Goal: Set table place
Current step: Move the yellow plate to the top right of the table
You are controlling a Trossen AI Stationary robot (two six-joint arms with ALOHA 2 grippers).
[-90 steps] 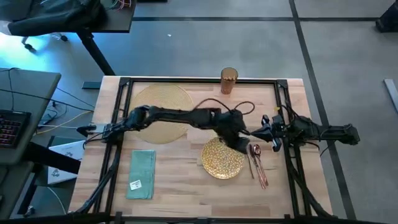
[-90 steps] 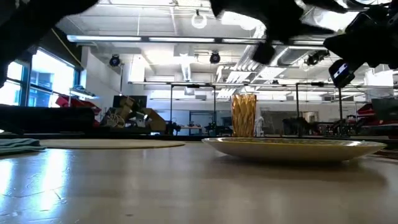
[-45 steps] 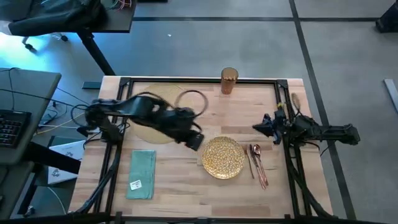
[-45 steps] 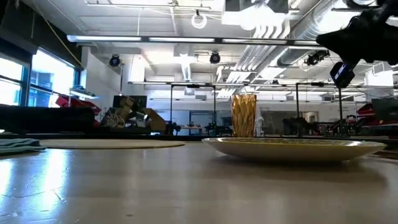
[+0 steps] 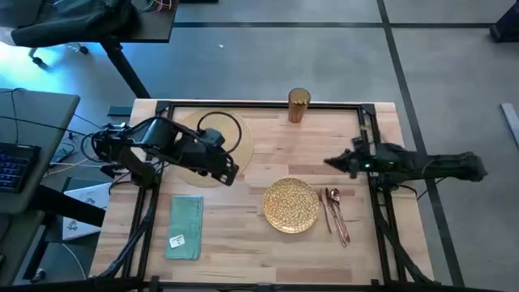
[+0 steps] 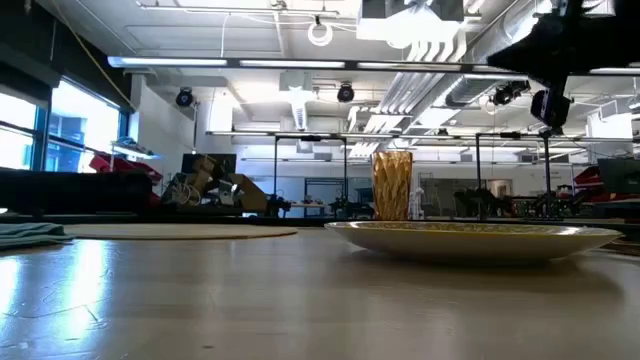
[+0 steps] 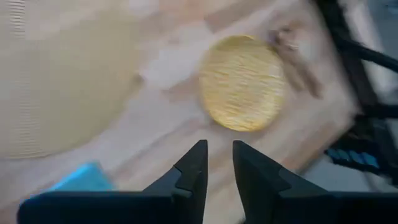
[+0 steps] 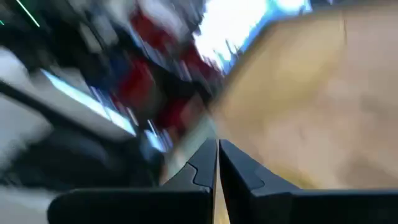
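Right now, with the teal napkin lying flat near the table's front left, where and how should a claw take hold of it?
Best guess: pinch a corner or short edge of the teal napkin, coming straight down from above. It lies flat on the table with nothing raised to grip, so one finger must slide under the edge. The left claw is nearest.

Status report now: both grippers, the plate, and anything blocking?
Left gripper over the placemat edge, empty, fingers slightly apart. Right gripper above the cutlery, shut, empty. Plate on bare table, off the placemat. Nothing blocking.
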